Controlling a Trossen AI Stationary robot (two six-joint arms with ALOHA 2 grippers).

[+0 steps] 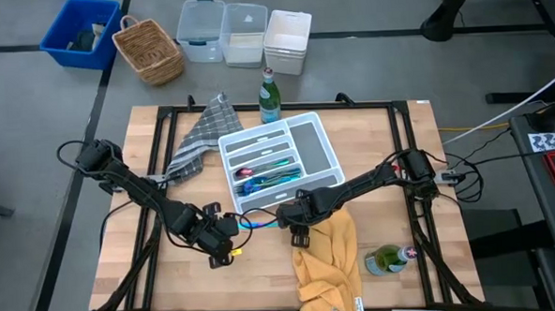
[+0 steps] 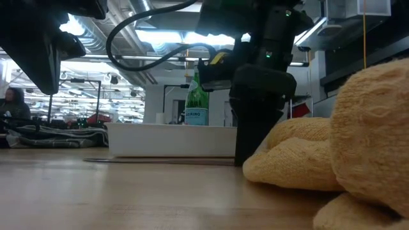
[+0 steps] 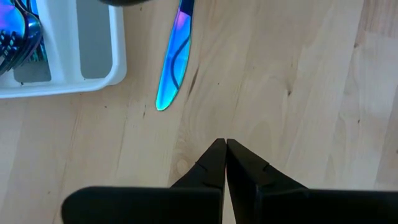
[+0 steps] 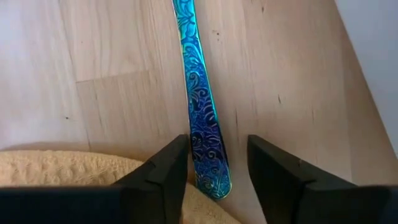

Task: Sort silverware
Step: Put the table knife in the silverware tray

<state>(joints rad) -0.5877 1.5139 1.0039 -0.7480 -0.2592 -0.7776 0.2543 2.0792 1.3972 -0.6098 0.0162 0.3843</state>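
A blue-teal iridescent knife (image 1: 258,223) lies flat on the wooden table just in front of the white divided tray (image 1: 326,153). Several blue and purplish pieces of silverware (image 1: 264,173) lie in the tray. My right gripper (image 4: 217,165) is open and low over the table, one finger on each side of the knife's patterned handle (image 4: 202,106) near its free end. My left gripper (image 3: 225,148) is shut and empty, a little to the left of the knife's blade (image 3: 171,68).
A yellow cloth (image 1: 327,266) lies bunched right beside my right gripper toward the near edge. A grey checked cloth (image 1: 201,131) lies left of the tray. A green bottle (image 1: 270,95) stands behind the tray, and another (image 1: 387,259) lies at the near right.
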